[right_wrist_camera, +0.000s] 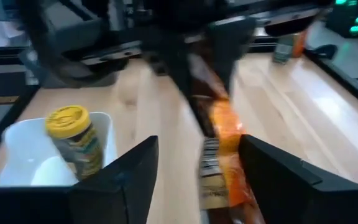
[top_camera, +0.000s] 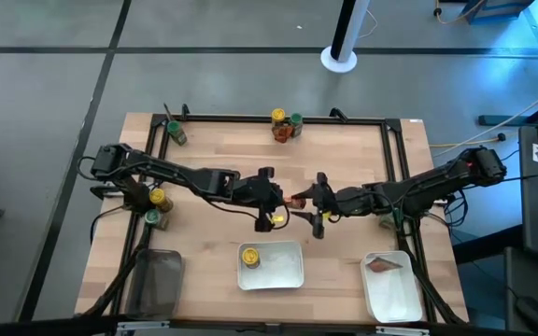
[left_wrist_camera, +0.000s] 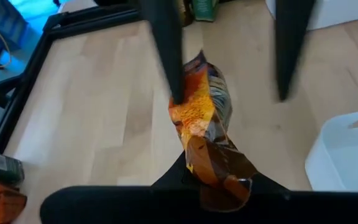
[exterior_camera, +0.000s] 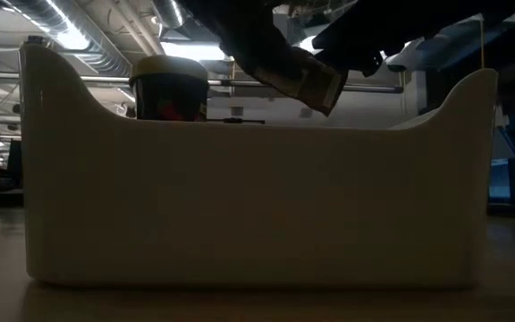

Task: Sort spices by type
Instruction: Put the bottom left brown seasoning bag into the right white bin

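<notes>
Orange packet (left_wrist_camera: 207,127) pinched in left gripper (top_camera: 284,200), mid-air just behind middle tray (top_camera: 292,276). Right gripper (top_camera: 314,207) fingers apart around packet's other end, not clamped yet.

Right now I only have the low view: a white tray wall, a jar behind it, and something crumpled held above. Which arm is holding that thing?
Observer: The left gripper is shut on it. It is an orange packet, held over the middle of the table.
Operator: Is the other arm doing anything?
Observer: Yes. The right gripper is open, with a finger on each side of the packet's free end.
Operator: Is another packet sorted anywhere?
Observer: One red-orange packet lies in the white tray at the table's near right corner.
</notes>
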Tool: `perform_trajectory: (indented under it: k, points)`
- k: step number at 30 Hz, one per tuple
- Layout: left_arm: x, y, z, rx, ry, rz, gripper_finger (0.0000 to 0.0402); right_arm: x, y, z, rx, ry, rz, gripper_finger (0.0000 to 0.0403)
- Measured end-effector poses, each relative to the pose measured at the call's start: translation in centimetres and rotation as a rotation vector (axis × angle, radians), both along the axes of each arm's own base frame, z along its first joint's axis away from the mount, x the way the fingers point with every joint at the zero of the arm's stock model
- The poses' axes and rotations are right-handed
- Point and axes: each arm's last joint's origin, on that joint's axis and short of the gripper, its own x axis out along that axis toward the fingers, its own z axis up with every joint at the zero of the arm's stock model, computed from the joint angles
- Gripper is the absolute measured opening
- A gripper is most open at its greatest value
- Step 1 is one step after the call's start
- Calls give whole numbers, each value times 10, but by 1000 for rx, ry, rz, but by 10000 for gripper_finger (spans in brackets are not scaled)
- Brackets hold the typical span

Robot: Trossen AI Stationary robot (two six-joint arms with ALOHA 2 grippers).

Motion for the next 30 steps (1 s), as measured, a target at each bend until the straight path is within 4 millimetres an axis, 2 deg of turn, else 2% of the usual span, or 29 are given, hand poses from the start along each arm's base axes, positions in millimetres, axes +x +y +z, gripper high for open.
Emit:
perform_trajectory:
  k: [14,24,30]
  points:
    - [1,0,1,-2,-9,-28,1,1,-2,0,-2,12,-1,206]
    - [2,0,-1,-5,-7,-26,1,9,1,-15,-2,58,23,130]
    - [2,0,0,-9,-14,-24,1,7,0,-11,-45,42,42,79]
